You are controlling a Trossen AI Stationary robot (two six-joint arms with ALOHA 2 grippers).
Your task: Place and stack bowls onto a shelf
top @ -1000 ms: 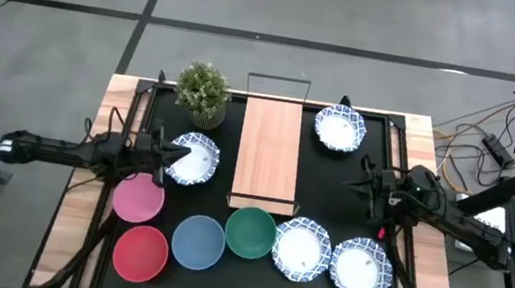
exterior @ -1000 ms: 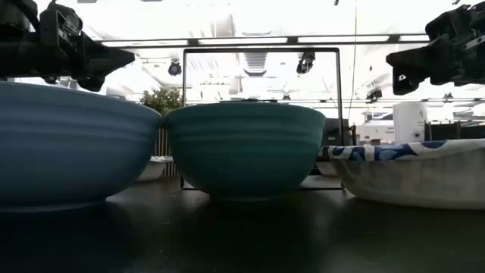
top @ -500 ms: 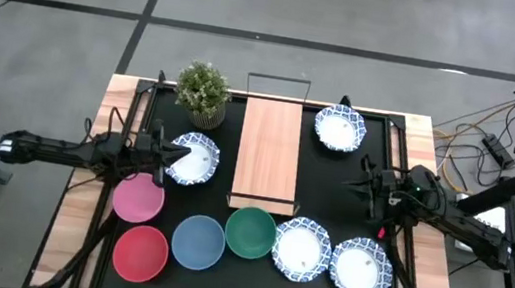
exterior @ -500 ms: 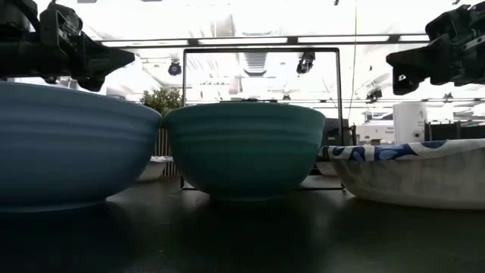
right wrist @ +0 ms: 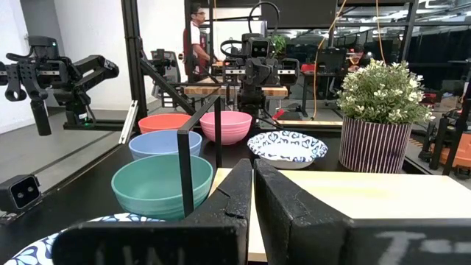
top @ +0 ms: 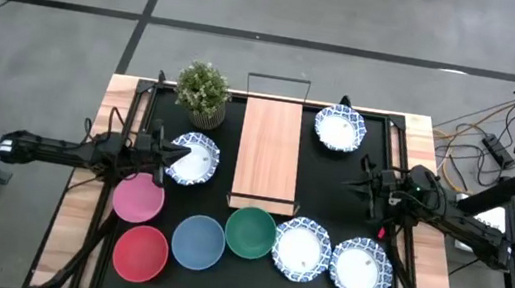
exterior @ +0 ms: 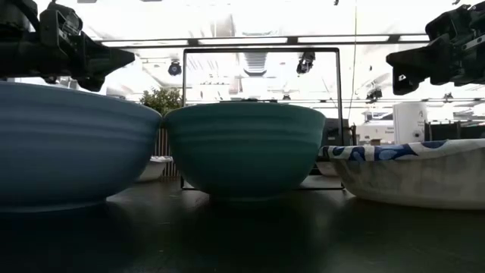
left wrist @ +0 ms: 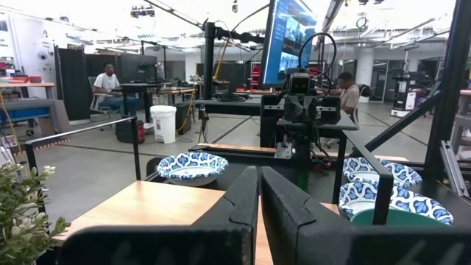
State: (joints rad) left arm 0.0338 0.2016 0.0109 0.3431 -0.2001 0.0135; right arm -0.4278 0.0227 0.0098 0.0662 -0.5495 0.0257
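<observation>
Bright overhead light, bg glare

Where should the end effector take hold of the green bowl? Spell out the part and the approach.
Probably grip the green bowl by its rim, coming straight down. It sits upright and open; the blue bowl crowds one side, so pinch the rim's free near edge.

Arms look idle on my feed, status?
Left gripper shut, empty, over a patterned bowl. Right gripper shut, empty, right of the shelf. Shelf bare, all eight bowls on the mat. Nothing blocking.
</observation>
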